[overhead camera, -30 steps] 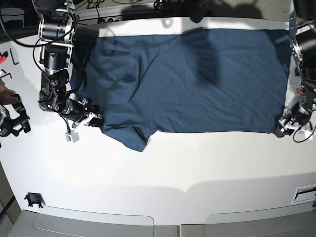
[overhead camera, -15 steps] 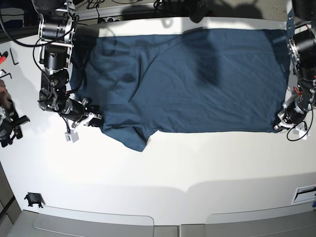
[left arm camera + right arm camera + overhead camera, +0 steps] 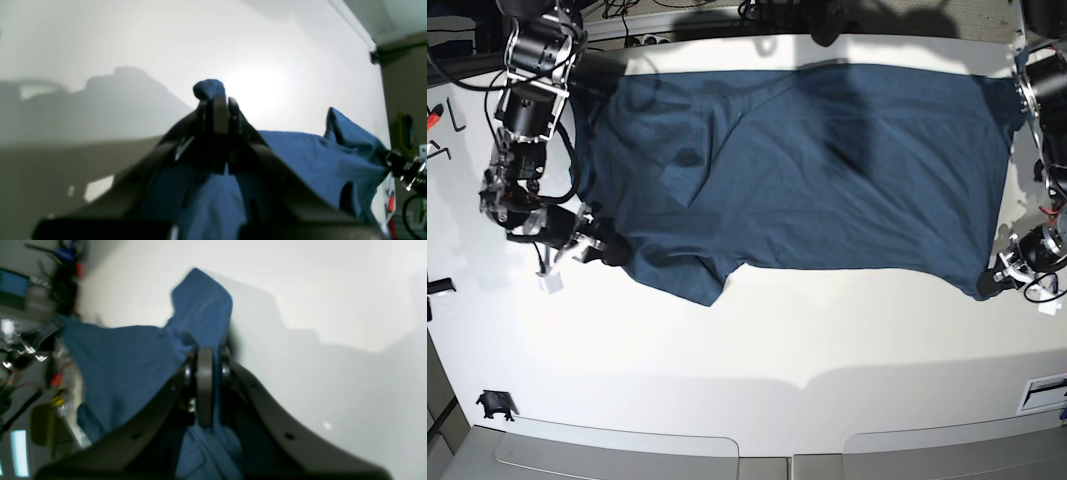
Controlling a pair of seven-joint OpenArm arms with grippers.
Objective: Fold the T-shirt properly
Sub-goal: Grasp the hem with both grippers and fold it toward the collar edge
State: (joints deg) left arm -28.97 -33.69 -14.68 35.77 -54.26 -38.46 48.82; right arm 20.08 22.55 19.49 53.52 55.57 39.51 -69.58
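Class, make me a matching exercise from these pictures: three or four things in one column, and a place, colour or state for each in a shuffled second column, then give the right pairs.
Things:
1. T-shirt
2. left gripper
3. right gripper
4. table

Descriptions:
A. white
B. shut on cloth, right side of the base view
C. dark teal-blue
D. shut on cloth, left side of the base view

Pairs: 1-C, 2-B, 3-D, 4-A

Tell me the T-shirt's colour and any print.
Plain dark teal-blue T-shirt, no print visible; clearest in the base view.
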